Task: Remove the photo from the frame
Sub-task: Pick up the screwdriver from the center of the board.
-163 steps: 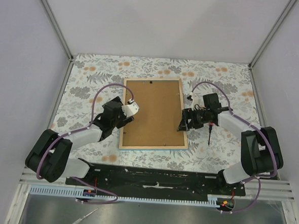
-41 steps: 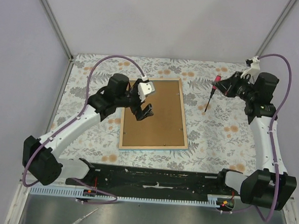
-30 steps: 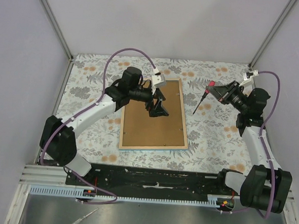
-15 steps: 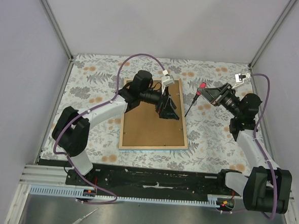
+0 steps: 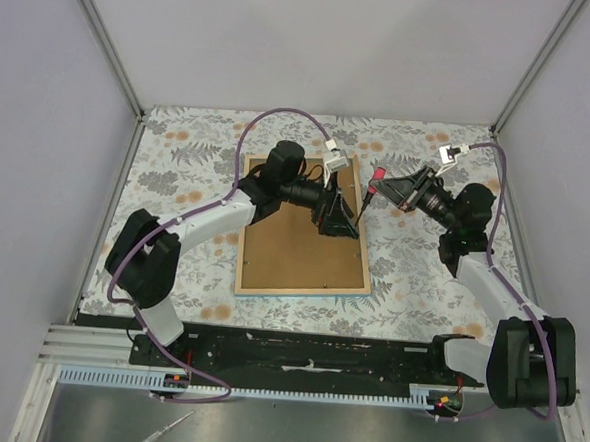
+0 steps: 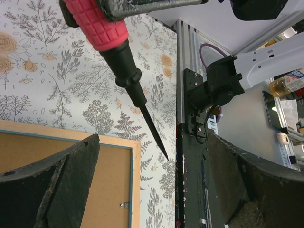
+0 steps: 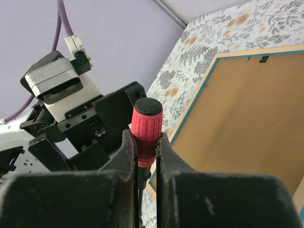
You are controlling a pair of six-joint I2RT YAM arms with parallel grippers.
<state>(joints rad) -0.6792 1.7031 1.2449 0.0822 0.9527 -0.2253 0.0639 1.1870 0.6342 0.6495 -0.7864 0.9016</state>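
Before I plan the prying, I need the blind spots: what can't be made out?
- Photo: every view; the face-down wood-backed frame has its brown backing board over it.
- Red-handled black screwdriver shaft: right wrist view; fingers of the right gripper hide it.
- Metal backing clips: top view, too small.

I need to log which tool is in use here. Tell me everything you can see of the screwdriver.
The screwdriver has a red ribbed handle, apparently plastic, with a rounded black cap, and a thin black shaft tapering to a point. The right gripper is shut on the handle, holding it tilted, tip down and toward the left arm. The tip sits near the right edge of the frame, between the fingers of the open left gripper. Whether it touches anything cannot be told.
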